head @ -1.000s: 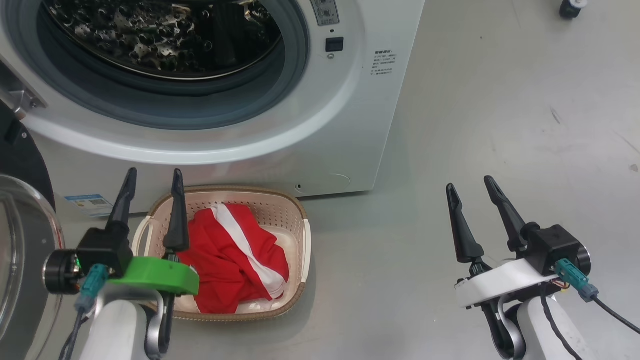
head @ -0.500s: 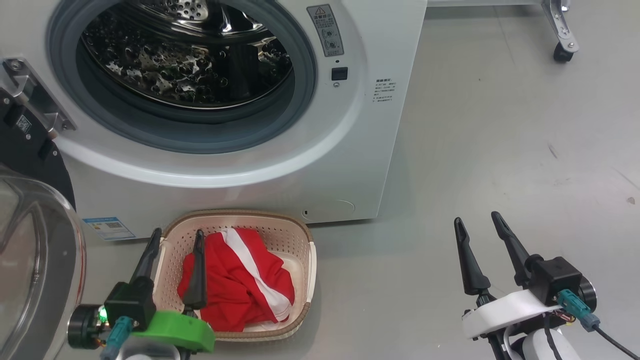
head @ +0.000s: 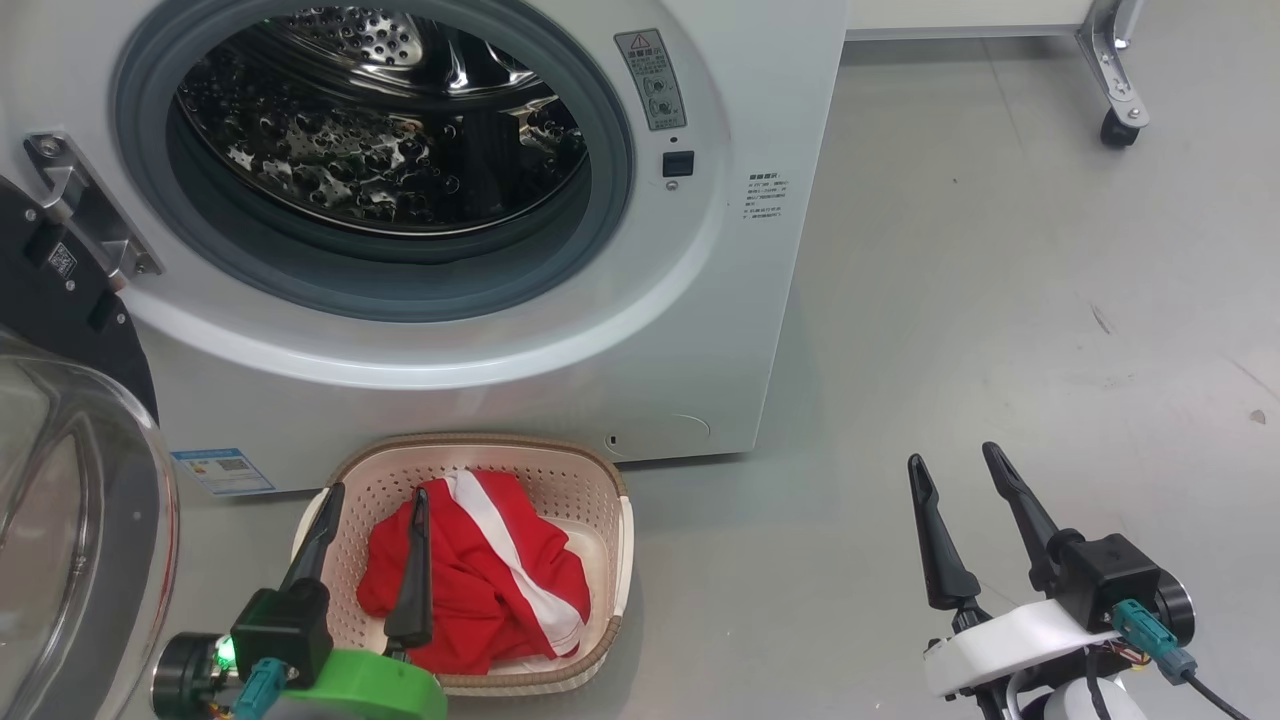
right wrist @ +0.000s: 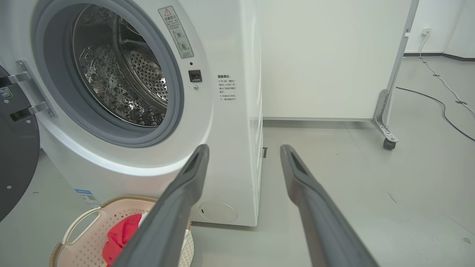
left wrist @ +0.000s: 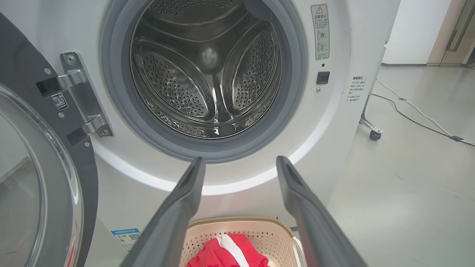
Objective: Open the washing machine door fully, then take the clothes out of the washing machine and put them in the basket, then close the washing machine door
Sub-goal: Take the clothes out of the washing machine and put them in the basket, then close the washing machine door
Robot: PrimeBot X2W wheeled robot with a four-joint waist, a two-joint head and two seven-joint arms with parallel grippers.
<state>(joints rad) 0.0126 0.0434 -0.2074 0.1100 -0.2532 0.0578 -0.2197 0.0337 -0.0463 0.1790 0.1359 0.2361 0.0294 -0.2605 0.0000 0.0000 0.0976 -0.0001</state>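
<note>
The washing machine (head: pixel 700 330) stands with its drum mouth (head: pixel 375 160) uncovered and the steel drum bare inside. Its door (head: pixel 60 500) hangs swung out at the far left, glass bowl towards me. On the floor in front, the cream basket (head: pixel 612 520) holds the red clothes (head: pixel 480 575) with a white stripe. My left gripper (head: pixel 378 492) hovers open above the basket's left side, holding nothing. My right gripper (head: pixel 952 460) is open over bare floor to the right. The left wrist view looks at the drum (left wrist: pixel 207 70), basket (left wrist: pixel 274 231) and clothes (left wrist: pixel 230 254) below.
A grey floor (head: pixel 1000 280) stretches to the right of the machine. A wheeled white frame leg with a caster (head: pixel 1110 128) stands at the back right. Cables (right wrist: pixel 441 104) lie across the floor farther back.
The head camera has tilted up, showing more of the drum mouth. Both grippers sit lower in the head view, the left one with its inner finger over the clothes. The clothes stay in the basket.
</note>
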